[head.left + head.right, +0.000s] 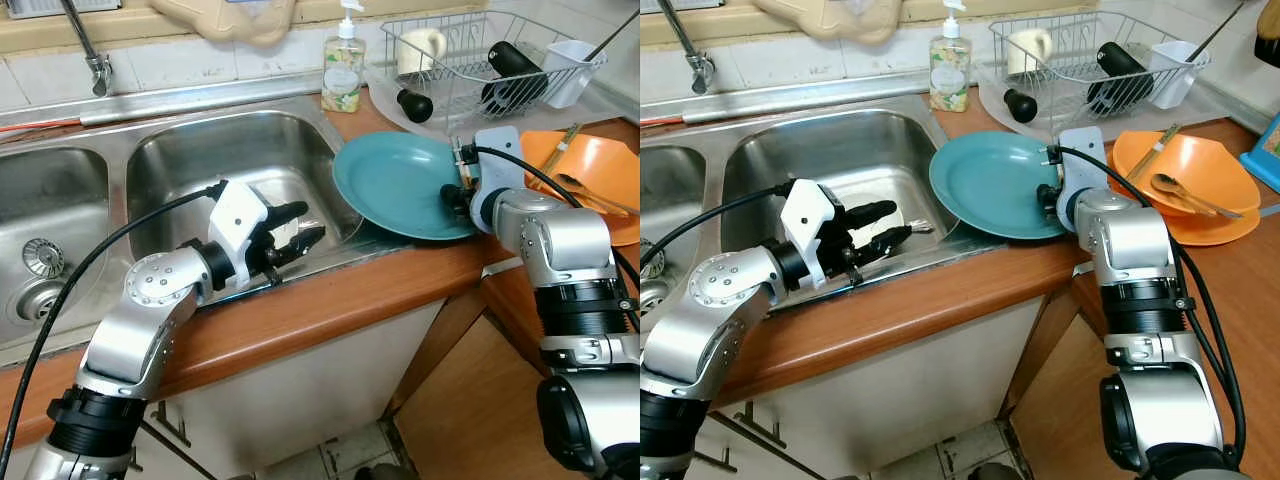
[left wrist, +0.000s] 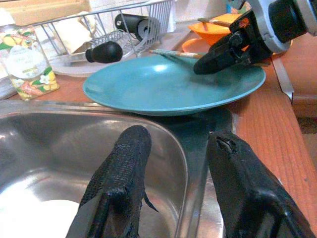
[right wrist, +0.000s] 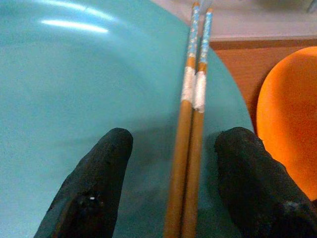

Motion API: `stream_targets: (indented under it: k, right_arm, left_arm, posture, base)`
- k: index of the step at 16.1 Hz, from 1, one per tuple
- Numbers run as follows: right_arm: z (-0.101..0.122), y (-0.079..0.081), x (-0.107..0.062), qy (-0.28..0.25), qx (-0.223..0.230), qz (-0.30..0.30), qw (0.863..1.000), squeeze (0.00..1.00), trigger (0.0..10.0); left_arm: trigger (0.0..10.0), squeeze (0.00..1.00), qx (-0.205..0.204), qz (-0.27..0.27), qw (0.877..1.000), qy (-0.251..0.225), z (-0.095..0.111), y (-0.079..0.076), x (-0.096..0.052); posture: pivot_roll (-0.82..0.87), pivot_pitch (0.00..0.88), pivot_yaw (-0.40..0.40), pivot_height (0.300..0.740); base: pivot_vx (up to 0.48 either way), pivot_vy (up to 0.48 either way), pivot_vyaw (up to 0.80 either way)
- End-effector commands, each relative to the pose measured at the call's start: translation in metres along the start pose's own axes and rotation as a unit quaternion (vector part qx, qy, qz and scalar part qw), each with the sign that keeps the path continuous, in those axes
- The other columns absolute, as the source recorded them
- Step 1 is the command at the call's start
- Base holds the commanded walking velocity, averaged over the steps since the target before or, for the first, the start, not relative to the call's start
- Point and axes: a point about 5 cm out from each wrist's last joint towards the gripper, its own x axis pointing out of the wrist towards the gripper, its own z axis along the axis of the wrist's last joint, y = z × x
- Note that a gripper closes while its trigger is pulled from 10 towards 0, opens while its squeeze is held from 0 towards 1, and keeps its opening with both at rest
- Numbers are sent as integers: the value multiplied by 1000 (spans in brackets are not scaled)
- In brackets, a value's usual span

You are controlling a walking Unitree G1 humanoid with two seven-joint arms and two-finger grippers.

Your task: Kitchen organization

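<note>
Home kitchen: steel double sink [image 1: 235,160] w/ tap [image 1: 88,45], dish rack [image 1: 470,50], soap bottle [image 1: 343,65], wood counter [image 1: 350,300].

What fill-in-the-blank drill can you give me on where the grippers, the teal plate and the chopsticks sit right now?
1. The pair of wooden chopsticks lies on the round ____ plate.
2. The right gripper straddles the chopsticks with its fingers ____.
3. The left gripper hovers over the stainless steel ____.
4. The shallow orange bowl holds a wooden ____.

Missing words: teal; open; sink; spoon
</note>
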Motion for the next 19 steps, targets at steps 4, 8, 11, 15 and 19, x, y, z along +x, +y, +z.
stream_targets:
  k: [4, 8, 11, 15, 19]
  right_arm:
    - [-1, 1, 2, 8, 18, 10, 1000, 0, 1137]
    - [0, 3, 2, 5, 21, 17, 1000, 0, 0]
    - [2, 3, 2, -2, 32, 26, 999, 0, 0]
    - [12, 5, -2, -42, 86, 62, 993, 0, 0]
    - [30, 10, -14, -114, 128, 134, 976, 0, 0]
  left_arm:
    - [10000, 0, 4, -14, 1000, 3, 3, -5, 0]
    - [10000, 0, 2, -19, 1000, -4, 6, -7, 2]
    - [10000, 0, 4, -22, 1000, -5, 6, -8, 5]
    - [10000, 0, 4, -7, 1000, -17, 11, -7, 10]
    - [10000, 0, -15, 29, 999, -38, 18, 0, 15]
  posture:
    - [-126, 0, 10, 740]
    - [-130, 0, 11, 740]
    - [-137, 0, 14, 740]
    - [-137, 0, 12, 740]
    - [-140, 0, 14, 740]
  base:
    - [0, 0, 0]
    - [0, 0, 0]
    - [0, 0, 0]
    - [0, 0, 0]
    - [0, 0, 0]
